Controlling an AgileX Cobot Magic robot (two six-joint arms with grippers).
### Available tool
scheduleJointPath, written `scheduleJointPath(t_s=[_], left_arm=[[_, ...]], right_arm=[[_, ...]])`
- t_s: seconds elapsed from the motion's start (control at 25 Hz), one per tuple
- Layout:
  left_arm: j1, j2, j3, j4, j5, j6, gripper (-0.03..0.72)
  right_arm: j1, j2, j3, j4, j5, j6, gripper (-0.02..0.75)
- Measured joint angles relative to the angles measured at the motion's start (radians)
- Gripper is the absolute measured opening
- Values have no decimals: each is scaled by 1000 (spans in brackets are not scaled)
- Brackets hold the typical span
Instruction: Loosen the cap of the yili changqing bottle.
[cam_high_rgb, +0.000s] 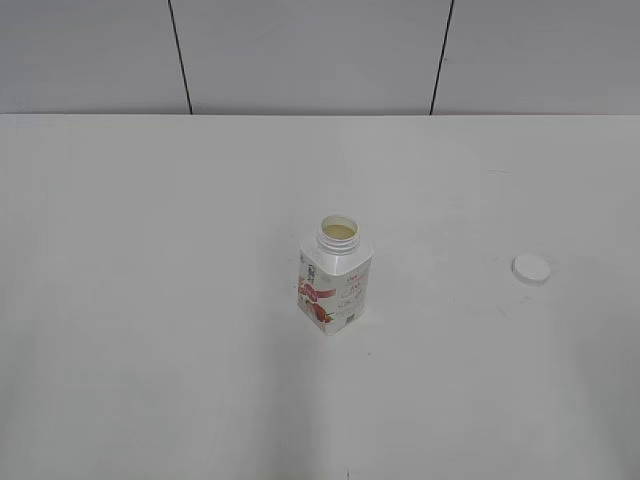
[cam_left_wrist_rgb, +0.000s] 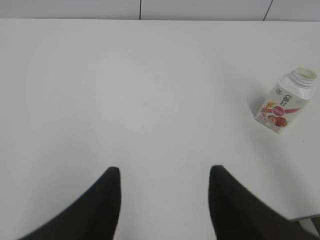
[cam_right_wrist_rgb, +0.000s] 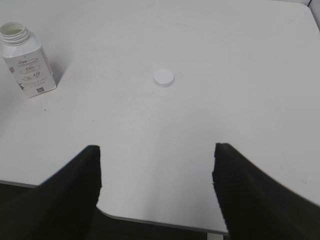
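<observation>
The yili changqing bottle (cam_high_rgb: 336, 275) stands upright near the middle of the white table, its threaded neck uncovered and pale liquid showing inside. It also shows in the left wrist view, bottle (cam_left_wrist_rgb: 286, 100), and at the far left of the right wrist view, bottle (cam_right_wrist_rgb: 26, 59). The white cap (cam_high_rgb: 531, 268) lies flat on the table well to the bottle's right, apart from it; the right wrist view shows the cap (cam_right_wrist_rgb: 163, 78) too. My left gripper (cam_left_wrist_rgb: 165, 172) is open over bare table. My right gripper (cam_right_wrist_rgb: 157, 152) is open near the table's front edge. Neither holds anything.
The white table (cam_high_rgb: 150, 300) reaches back to a grey panelled wall (cam_high_rgb: 300, 50). The table's front edge and rounded corner (cam_right_wrist_rgb: 150, 220) run between my right fingers. Neither arm shows in the exterior view.
</observation>
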Motion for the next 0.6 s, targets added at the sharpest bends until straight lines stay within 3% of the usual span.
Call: scheduleJointPath(t_s=[0.6], left_arm=[[0, 0, 0, 0, 0, 0, 363]], right_arm=[[-27, 0, 0, 0, 0, -1, 552]])
